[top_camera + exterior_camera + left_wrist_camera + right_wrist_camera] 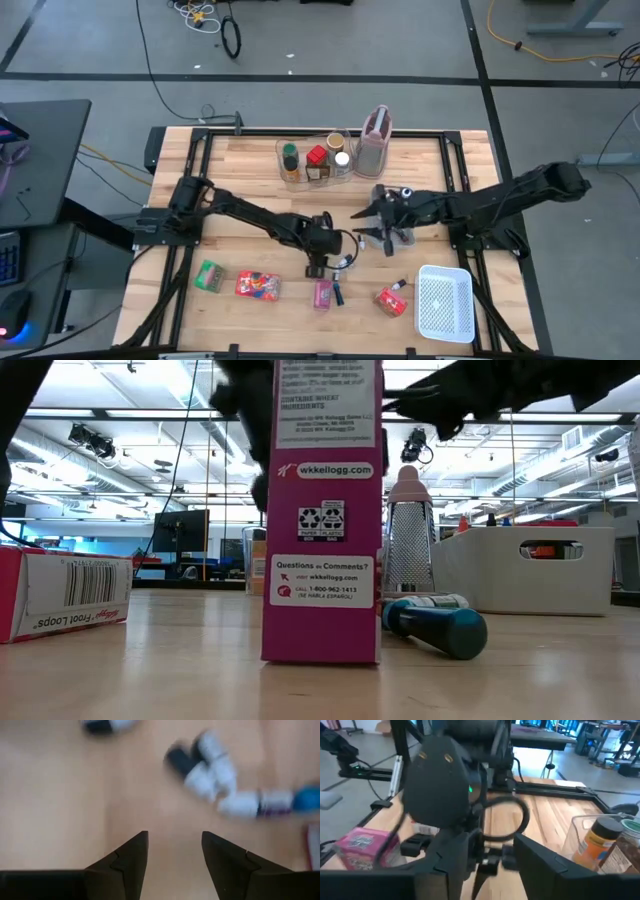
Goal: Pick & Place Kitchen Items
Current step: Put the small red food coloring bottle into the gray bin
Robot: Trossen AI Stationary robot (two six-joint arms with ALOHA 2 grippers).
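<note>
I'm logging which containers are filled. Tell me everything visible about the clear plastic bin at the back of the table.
The clear plastic bin is a see-through, straight-walled tub standing upright at the table's back edge, near the middle. It holds upright spice jars: one with a dark green lid, one with a red lid, one with a white lid. A pinkish box grater stands right beside it. Neither pincer is at it.

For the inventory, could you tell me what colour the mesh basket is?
White; the basket shows best in the high view.
</note>
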